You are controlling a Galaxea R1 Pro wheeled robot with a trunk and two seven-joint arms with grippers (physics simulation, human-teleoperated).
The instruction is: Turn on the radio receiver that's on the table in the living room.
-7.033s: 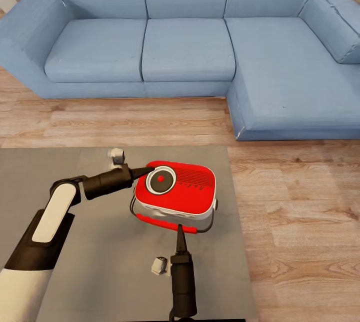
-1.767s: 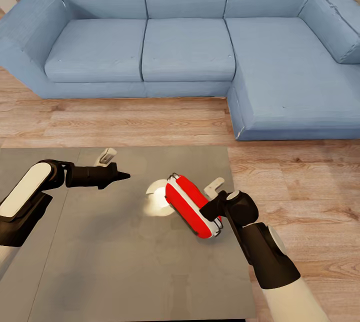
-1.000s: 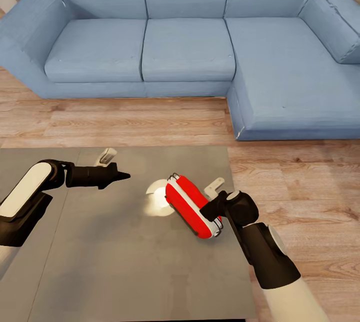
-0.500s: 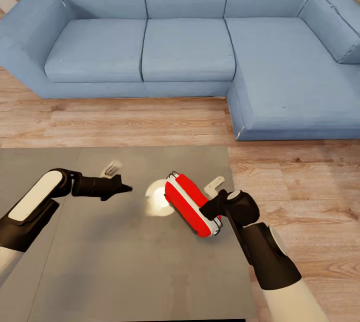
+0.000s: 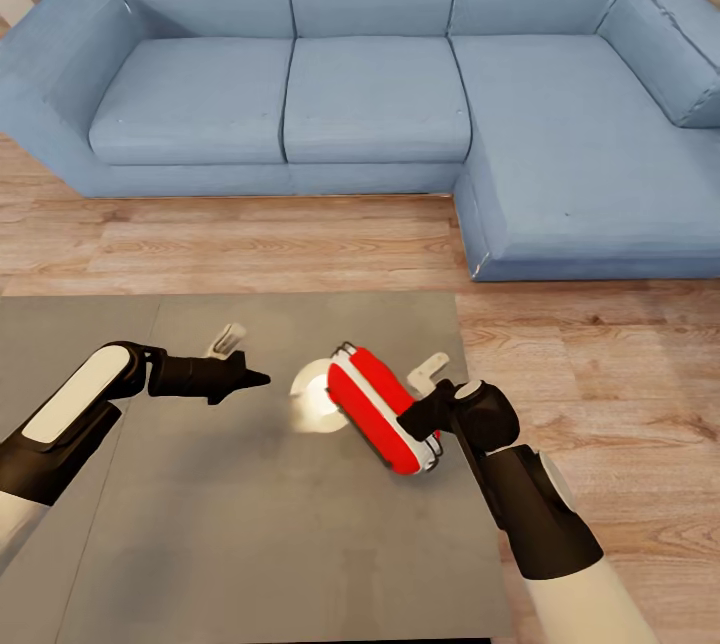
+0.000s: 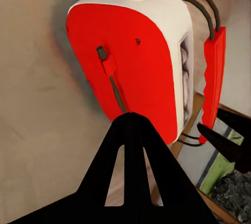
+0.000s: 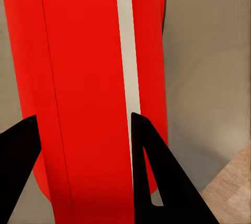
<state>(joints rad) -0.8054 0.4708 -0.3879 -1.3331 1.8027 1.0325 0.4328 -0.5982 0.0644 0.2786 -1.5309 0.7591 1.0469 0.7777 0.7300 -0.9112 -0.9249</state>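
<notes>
Radio receiver (image 5: 378,410) tilted on edge on table (image 5: 250,544), clamped by right gripper (image 5: 418,414) (left gripper (image 5: 256,380) pinched closed, apart).

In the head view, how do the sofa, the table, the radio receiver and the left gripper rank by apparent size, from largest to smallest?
1. Sofa
2. Table, partly cut off by the picture's edge
3. Radio receiver, tipped on its edge
4. Left gripper

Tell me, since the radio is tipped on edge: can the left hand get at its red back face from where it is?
Probably yes. The left hand points at the radio receiver, held upright by the right hand, with bare table between.
</notes>
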